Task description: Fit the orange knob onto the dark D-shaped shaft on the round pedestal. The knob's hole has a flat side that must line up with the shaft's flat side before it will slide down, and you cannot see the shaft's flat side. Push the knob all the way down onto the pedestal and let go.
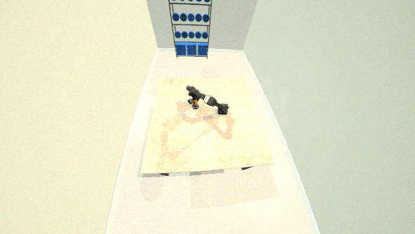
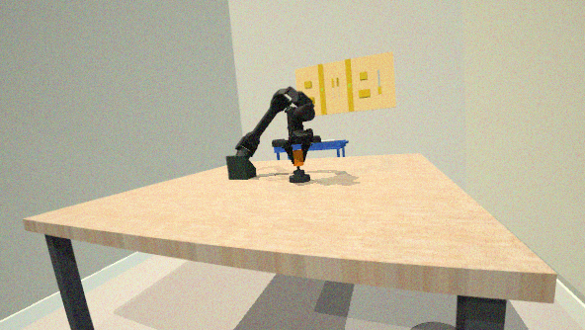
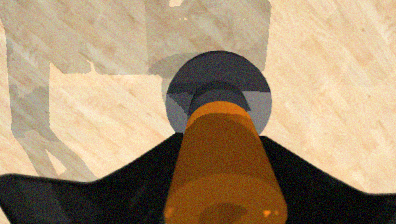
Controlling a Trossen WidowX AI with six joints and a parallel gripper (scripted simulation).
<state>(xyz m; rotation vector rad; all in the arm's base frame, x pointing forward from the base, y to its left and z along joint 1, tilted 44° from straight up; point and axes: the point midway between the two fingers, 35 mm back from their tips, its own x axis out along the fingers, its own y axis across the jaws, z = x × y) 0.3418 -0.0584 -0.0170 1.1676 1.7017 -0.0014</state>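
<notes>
1. Grasping the orange knob [image 1: 196, 104] [image 2: 298, 158] [image 3: 222, 155] between both fingers of the gripper [image 1: 195, 101] [image 2: 298, 157] [image 3: 220, 141]; not released.
2. In the top view, working nearer to the far edge of the worktop [image 1: 210, 150] [image 2: 296, 212] [image 3: 340, 90], facing the shelf rack [image 1: 209, 25], than to the near edge; roughly midway between left and right edges.
3. Holding upright in the exterior view, directly over the round pedestal [image 1: 195, 107] [image 2: 299, 178] [image 3: 218, 65].
4. Not fully down: dark shaft [image 2: 298, 168] visible below. Cannot tell flat alignment or how much is inside the hole.
5. In the top view, reaching from the arm base [image 1: 223, 109] [image 2: 240, 169], toward the right edge from the pedestal.
</notes>
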